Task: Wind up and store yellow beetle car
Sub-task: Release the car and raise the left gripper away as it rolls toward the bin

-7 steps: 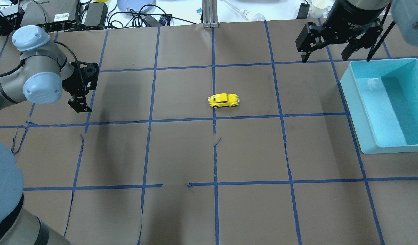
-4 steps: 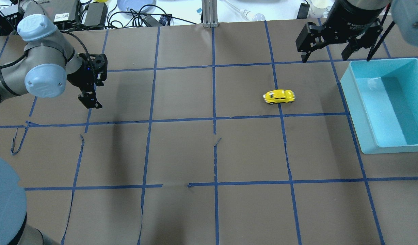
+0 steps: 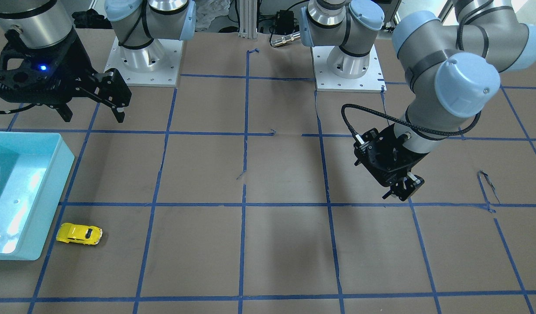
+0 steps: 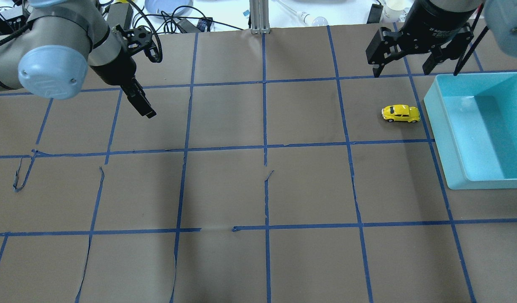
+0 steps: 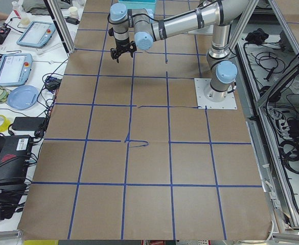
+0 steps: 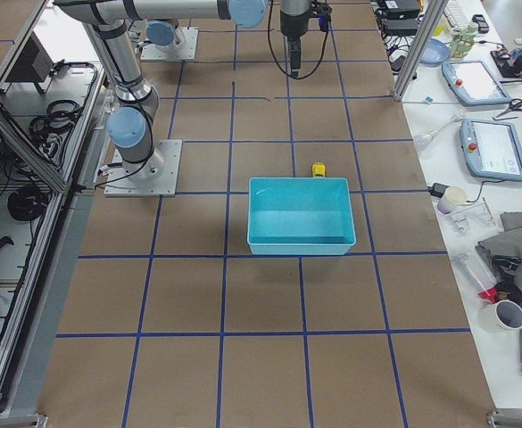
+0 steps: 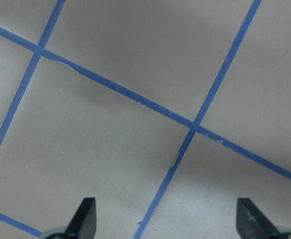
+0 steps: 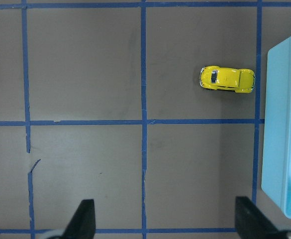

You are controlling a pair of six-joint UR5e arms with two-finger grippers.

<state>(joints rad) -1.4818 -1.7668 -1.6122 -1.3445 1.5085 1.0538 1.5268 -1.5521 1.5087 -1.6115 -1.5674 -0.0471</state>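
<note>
The yellow beetle car (image 4: 401, 113) stands on its wheels on the brown table, a small gap from the left wall of the teal bin (image 4: 432, 122). It also shows in the front view (image 3: 79, 233) and the right wrist view (image 8: 227, 79). My right gripper (image 4: 403, 69) is open and empty, hovering high just beyond the car, near the bin's far corner. My left gripper (image 4: 148, 112) is open and empty left of the table's middle, well away from the car. Its wrist view shows only taped paper between its fingertips (image 7: 85, 214).
The bin (image 3: 54, 174) is empty and sits right of the table's middle. Blue tape lines grid the brown paper, with some torn strips. Cables, a plate and boxes lie beyond the far edge (image 4: 166, 12).
The car has rolled right from the table's middle to just beside the bin. My left arm has swung toward the far side and slightly right. The right gripper has not moved.
</note>
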